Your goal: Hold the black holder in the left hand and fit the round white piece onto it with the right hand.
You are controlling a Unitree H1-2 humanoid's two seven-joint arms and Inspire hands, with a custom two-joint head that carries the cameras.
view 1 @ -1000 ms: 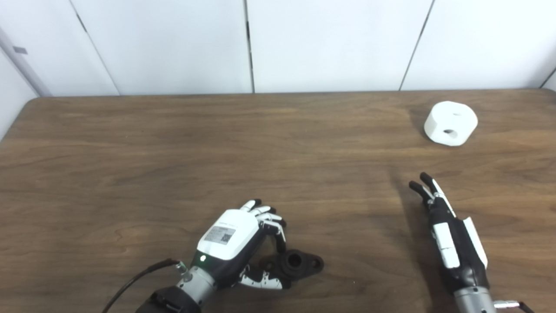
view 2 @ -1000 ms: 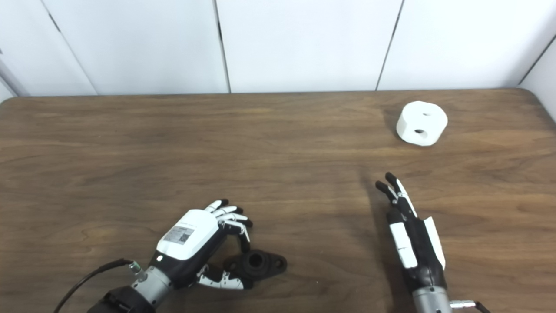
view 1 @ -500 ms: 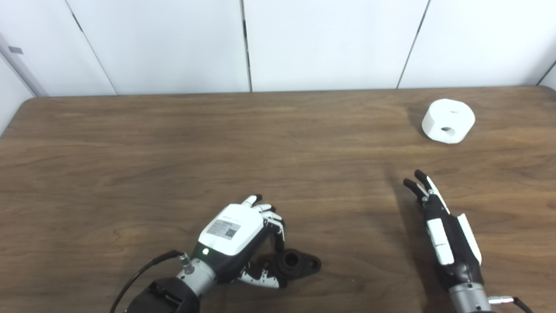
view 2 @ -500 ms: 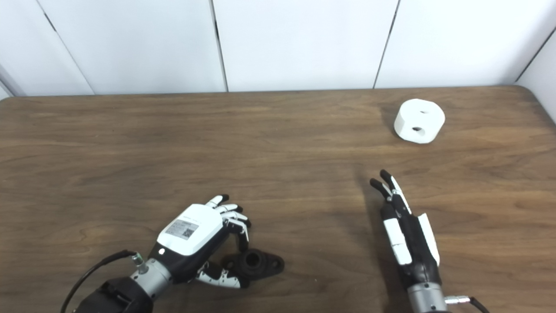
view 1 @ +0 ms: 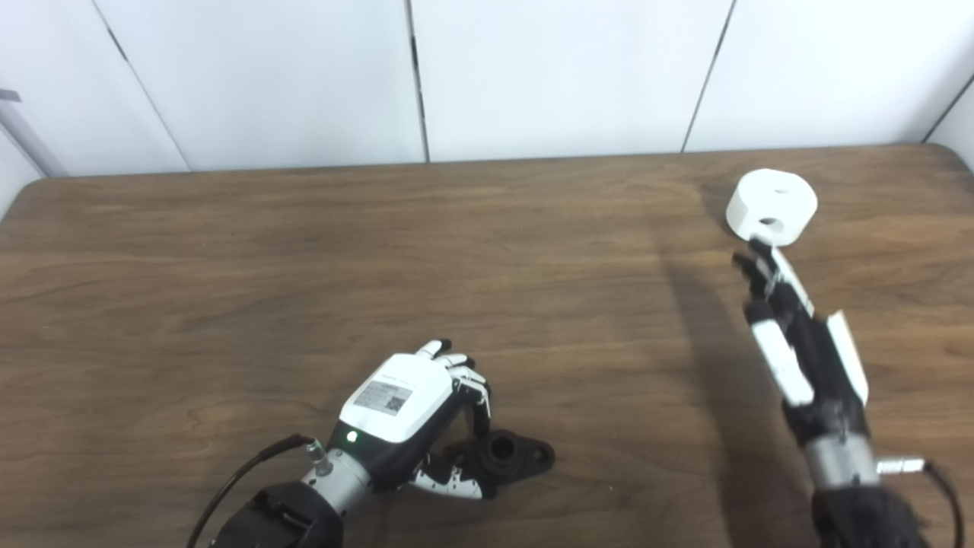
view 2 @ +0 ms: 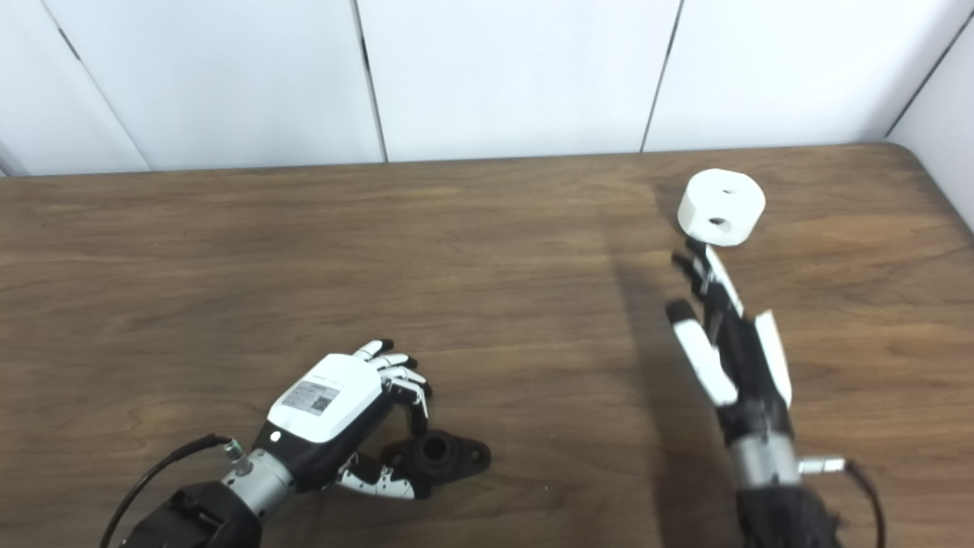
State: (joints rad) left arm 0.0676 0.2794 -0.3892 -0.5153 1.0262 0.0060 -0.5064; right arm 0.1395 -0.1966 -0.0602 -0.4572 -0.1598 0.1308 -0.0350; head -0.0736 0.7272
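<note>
I'm curling my left hand (view 1: 407,407) round the black holder (view 1: 506,455), which is lying near-centre on the table (view 1: 304,266); fingers are cupping its left end w/ thumb underneath, not yet lifting. My right hand (view 1: 799,339) is reaching w/ fingers spread, grasping nothing, tips just short of the round white piece (view 1: 771,206) at far right. To do this well, I'm thinking: come over the piece from above, pinch its curved sides, keep its holes unblocked for fitting.

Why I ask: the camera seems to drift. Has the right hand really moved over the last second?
Yes. The right hand has moved up the table toward the round white piece, closing a gap that was wide earlier; its fingertips now appear just short of it.
</note>
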